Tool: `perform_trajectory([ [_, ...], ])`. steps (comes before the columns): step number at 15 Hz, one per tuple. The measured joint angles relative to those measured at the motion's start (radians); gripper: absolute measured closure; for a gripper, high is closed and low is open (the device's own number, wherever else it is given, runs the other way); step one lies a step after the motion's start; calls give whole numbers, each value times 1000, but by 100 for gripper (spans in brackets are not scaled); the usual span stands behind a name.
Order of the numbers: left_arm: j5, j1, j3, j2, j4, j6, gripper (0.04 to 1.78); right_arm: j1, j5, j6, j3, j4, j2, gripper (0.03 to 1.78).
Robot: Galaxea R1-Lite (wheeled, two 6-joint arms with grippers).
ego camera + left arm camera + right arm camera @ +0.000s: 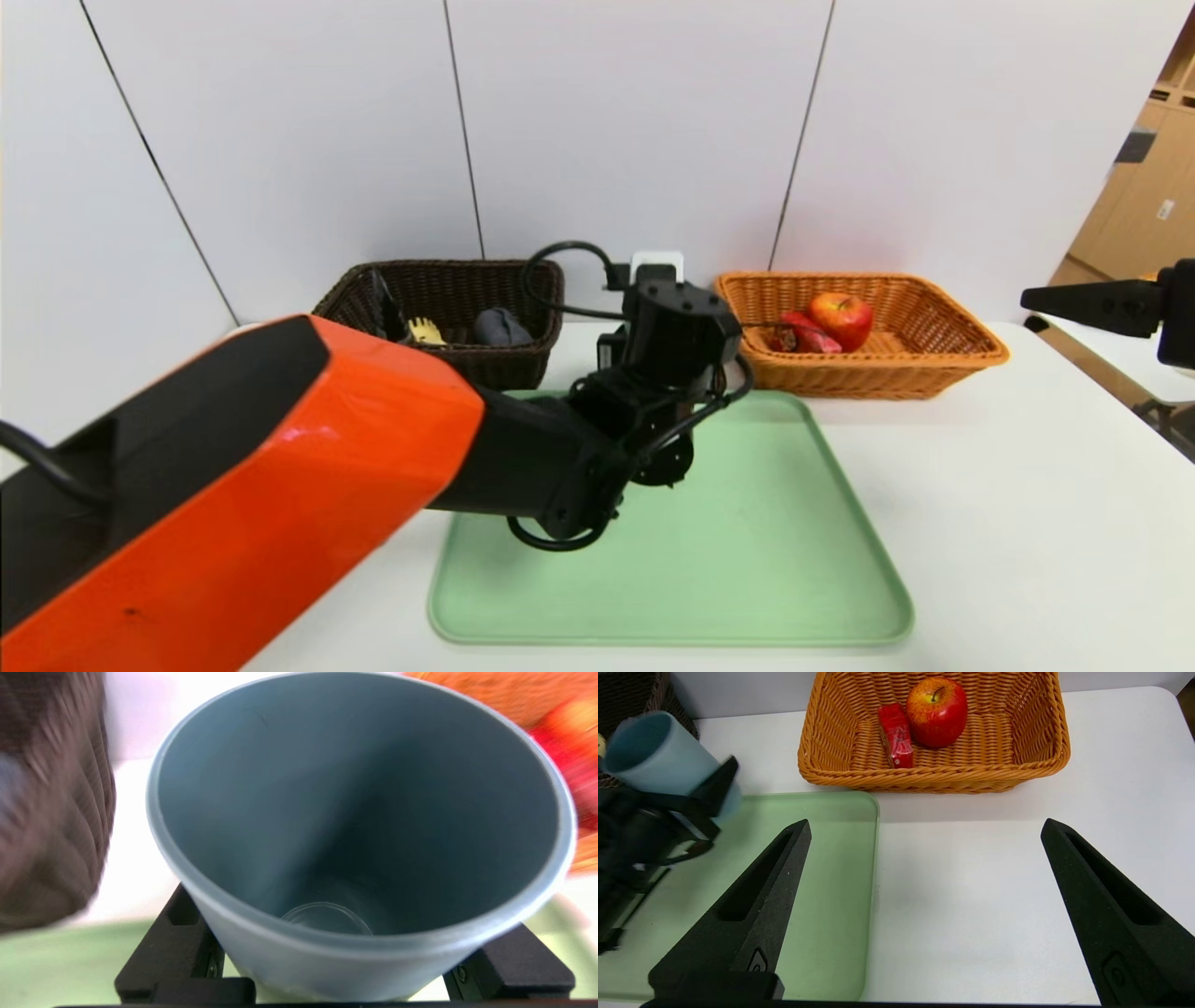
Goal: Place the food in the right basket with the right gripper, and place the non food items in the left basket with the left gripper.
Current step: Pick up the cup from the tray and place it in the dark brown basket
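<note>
My left gripper (345, 938) is shut on the teal-grey cup (355, 812) and holds it tilted above the far edge of the green tray, between the two baskets. The cup also shows in the right wrist view (654, 756). In the head view my left wrist (672, 331) hides it. The dark brown left basket (448, 271) holds the dark cone-shaped bottle (381, 303), the yellow pasta spoon (427, 330) and the grey rolled cloth (501, 327). The orange-tan right basket (878, 364) holds the apple (842, 319) and the red carton (808, 334). My right gripper (924, 828) is open and empty, at the table's right side.
The green tray (709, 541) lies bare in the middle of the white table, in front of both baskets. A white wall stands close behind the baskets. A black cable (560, 271) loops from my left wrist. The table's right edge (1102, 373) is near my right gripper.
</note>
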Motion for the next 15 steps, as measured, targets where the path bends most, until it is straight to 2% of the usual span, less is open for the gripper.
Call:
perform_trajectory([
  [3,-84,23,-136,-155,252,-76,64,3,0,1,2,-2,10,11],
  [6,-131,153,-210,-272,450,-93,64,15,0,3,2,-21,20,11],
  [10,-195,345,-177,-321,462,-100,64,18,0,1,2,-21,33,11],
  [13,-238,436,-84,-311,442,-106,64,19,0,0,2,-23,41,11],
  [15,-249,486,-37,-279,379,-103,64,24,0,1,2,-23,44,11],
])
